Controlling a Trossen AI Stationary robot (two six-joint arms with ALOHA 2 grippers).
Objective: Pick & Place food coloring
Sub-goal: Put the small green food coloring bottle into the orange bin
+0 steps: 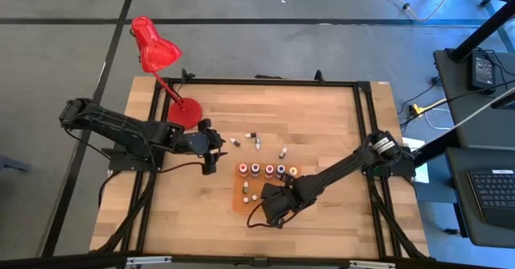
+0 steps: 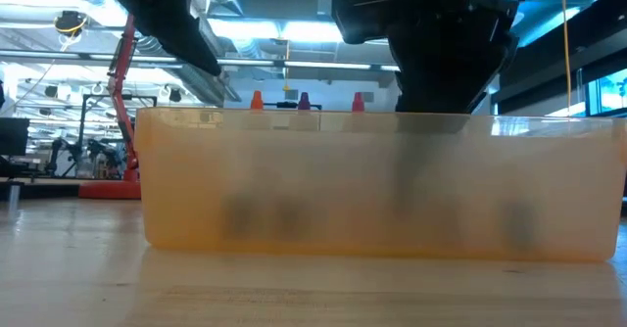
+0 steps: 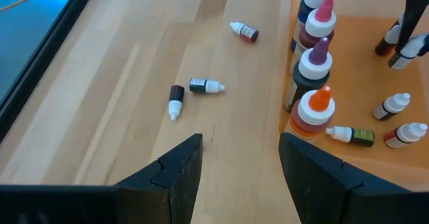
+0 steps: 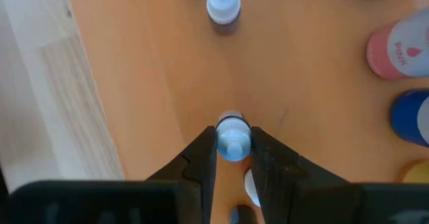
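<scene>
Five larger bottles with yellow, blue, pink, purple and orange caps (image 3: 314, 110) stand in a row in the shallow orange tray (image 1: 241, 195), with small white-capped droppers (image 3: 392, 106) beside them. Four droppers lie loose on the wood (image 3: 205, 86). My right gripper (image 4: 232, 143) is over the tray, shut on one small dropper. My left gripper (image 3: 240, 163) hangs open over bare wood left of the tray (image 1: 211, 155), touching nothing. In the low view only three cap tips (image 2: 304, 100) show above the tray wall. My right gripper pinches a small dropper bottle by its white cap (image 4: 232, 131) between the two fingers, which come from above and point down. The bottle stands upright under them inside the tray. Whether its base rests on the tray floor I cannot tell.
A red desk lamp (image 1: 157, 47) stands with its base (image 1: 183, 112) at the far left of the table, close behind my left arm. Loose droppers (image 1: 258, 144) lie between the lamp base and the tray. Bare wood lies on the right half and near edge.
</scene>
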